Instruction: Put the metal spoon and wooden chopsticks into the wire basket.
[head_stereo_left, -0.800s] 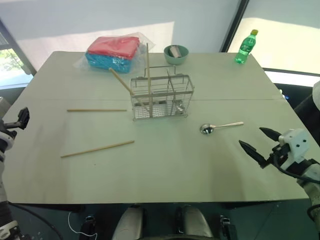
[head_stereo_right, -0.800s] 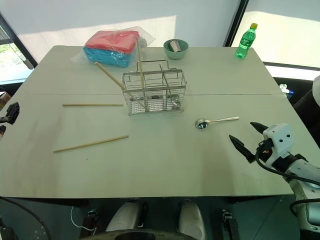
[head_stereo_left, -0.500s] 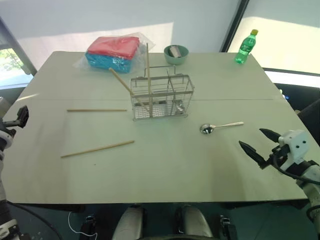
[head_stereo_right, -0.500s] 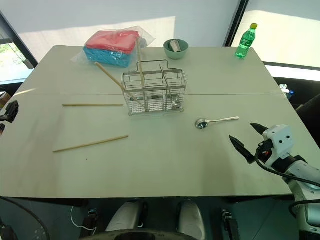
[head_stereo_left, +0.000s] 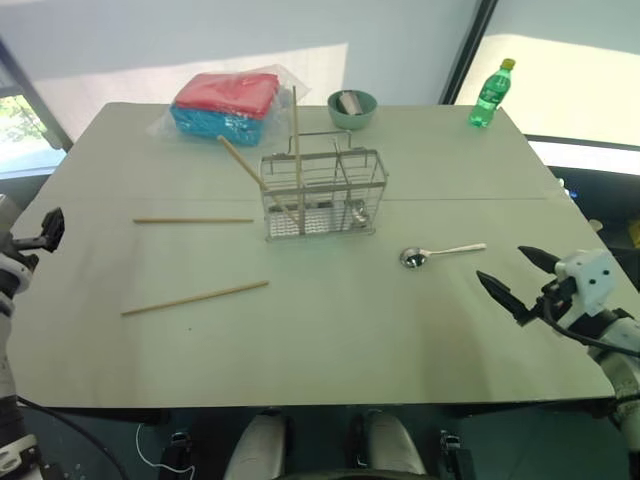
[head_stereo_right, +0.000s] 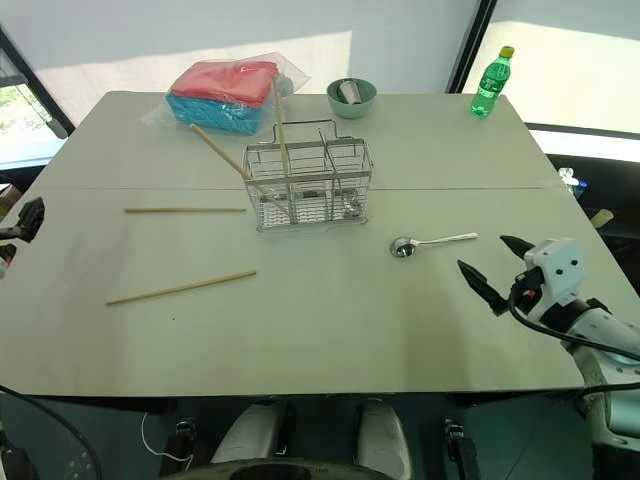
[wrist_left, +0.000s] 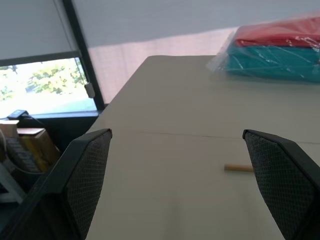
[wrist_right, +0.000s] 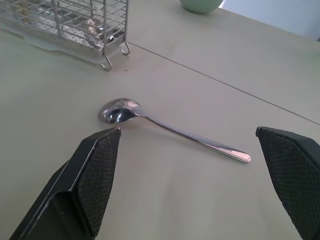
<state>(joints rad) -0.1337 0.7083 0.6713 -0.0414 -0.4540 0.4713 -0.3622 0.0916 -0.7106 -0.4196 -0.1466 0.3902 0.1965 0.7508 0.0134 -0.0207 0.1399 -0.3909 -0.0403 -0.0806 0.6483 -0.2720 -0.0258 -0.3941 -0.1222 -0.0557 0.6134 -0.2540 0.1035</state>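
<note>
Spoon pickup pending: right gripper (head_stereo_right: 495, 270) spread wide and empty at lower right, left gripper (head_stereo_left: 48, 228) likewise at far left; next, lower onto spoon (head_stereo_right: 428, 242) at centre right, basket (head_stereo_right: 308, 183) upper centre, two chopsticks (head_stereo_right: 181, 287) loose on pale table (head_stereo_right: 330, 330), bright window behind.

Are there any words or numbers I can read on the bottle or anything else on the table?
None can be read.
The green bottle has a label, but it is too small to read.
The red and blue bundle in clear plastic shows no readable print.
The books beside the table show no readable titles.
</note>
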